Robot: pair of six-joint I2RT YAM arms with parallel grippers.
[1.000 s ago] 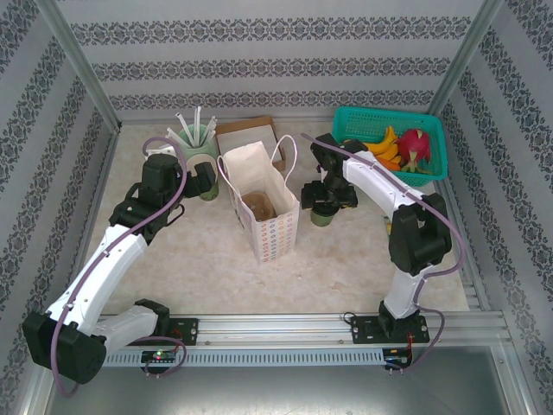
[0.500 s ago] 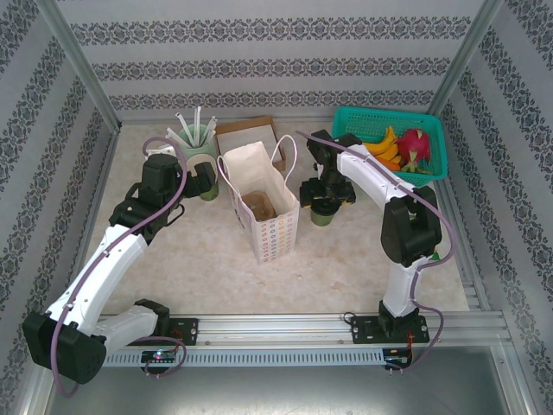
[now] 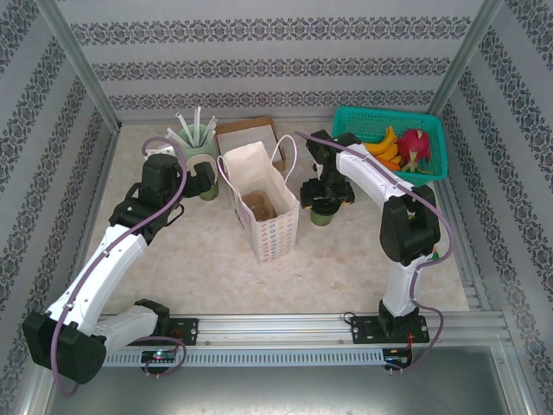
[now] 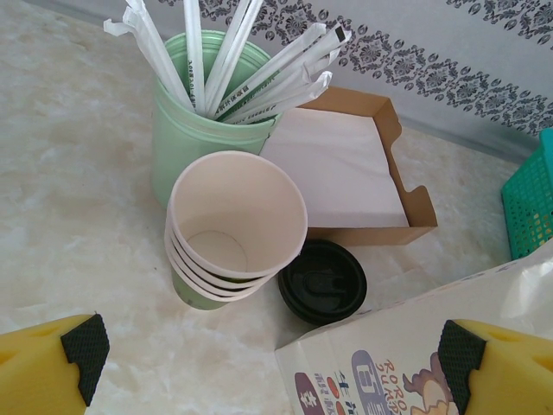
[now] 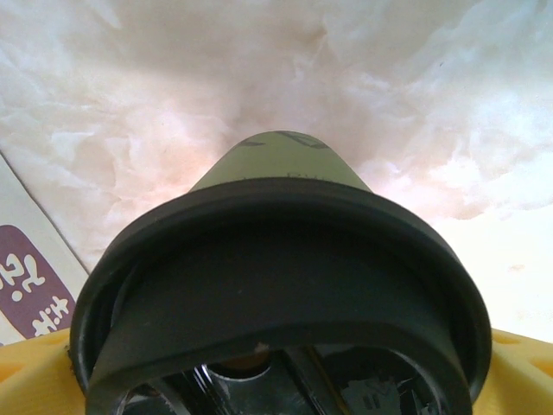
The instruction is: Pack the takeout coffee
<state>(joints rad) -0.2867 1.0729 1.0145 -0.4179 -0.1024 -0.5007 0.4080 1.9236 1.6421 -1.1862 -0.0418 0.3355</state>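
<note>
From high at the near edge, the top camera takes in the whole worktop (image 3: 207, 251). The left wrist camera faces its far-left corner; the right wrist camera presses close over the takeout coffee (image 5: 276, 259). All three catch the paper bag (image 3: 270, 229).

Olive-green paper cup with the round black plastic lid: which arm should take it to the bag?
Right. The right gripper straddles the olive-green lidded paper cup; the left gripper hangs open by the stack of lidless paper cups, beyond the white paper bag.
</note>
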